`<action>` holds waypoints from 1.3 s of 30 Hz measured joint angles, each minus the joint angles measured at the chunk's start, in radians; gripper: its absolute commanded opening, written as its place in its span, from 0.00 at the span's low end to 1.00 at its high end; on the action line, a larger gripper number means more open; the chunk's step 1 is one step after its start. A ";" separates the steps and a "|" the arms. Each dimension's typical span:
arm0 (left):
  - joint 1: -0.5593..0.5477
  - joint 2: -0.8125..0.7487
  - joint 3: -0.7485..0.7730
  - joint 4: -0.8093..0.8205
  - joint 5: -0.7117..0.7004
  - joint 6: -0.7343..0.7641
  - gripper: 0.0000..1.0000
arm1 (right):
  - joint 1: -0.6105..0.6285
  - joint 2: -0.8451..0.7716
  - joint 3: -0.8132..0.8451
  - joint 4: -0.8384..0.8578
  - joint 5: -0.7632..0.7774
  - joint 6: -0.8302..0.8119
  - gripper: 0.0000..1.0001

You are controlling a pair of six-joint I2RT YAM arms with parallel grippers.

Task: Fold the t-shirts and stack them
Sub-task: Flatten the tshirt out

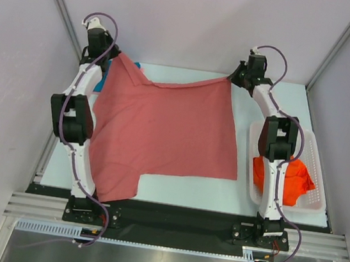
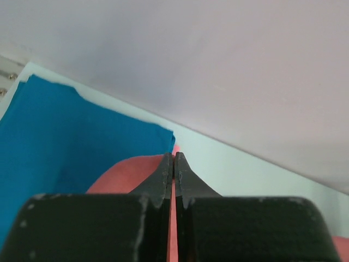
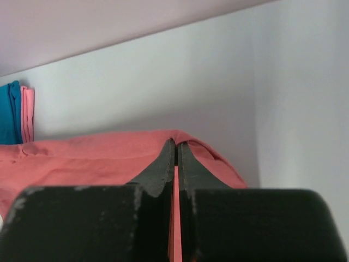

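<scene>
A dusty salmon-red t-shirt (image 1: 162, 129) lies spread over the pale table, its far edge lifted at both corners. My left gripper (image 1: 115, 56) is shut on the far left corner. In the left wrist view that gripper (image 2: 174, 158) pinches salmon cloth (image 2: 131, 172) between its fingers. My right gripper (image 1: 229, 80) is shut on the far right corner, and the right wrist view shows it (image 3: 176, 144) clamped on a fold of the same shirt (image 3: 82, 158). A folded teal-blue t-shirt (image 2: 65, 136) lies at the far left, with a light pink one (image 3: 27, 112) beside it. Bright orange-red t-shirts (image 1: 285, 174) fill the basket.
A white lattice basket (image 1: 318, 182) stands at the right edge of the table (image 1: 180, 187). Walls close in on the far side and both sides. The salmon shirt's near left part hangs over the table's front edge by the left arm's base.
</scene>
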 measured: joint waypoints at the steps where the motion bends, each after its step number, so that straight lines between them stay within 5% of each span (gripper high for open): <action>1: -0.003 -0.023 -0.019 -0.016 0.000 0.000 0.00 | 0.000 0.000 0.004 -0.027 -0.009 0.004 0.00; 13: -0.027 -0.278 -0.084 -0.190 0.019 0.003 0.00 | -0.034 -0.008 -0.008 -0.218 -0.072 0.008 0.00; 39: -0.039 -0.129 0.153 -0.259 0.003 0.047 0.00 | -0.080 -0.034 0.018 -0.249 -0.114 -0.009 0.00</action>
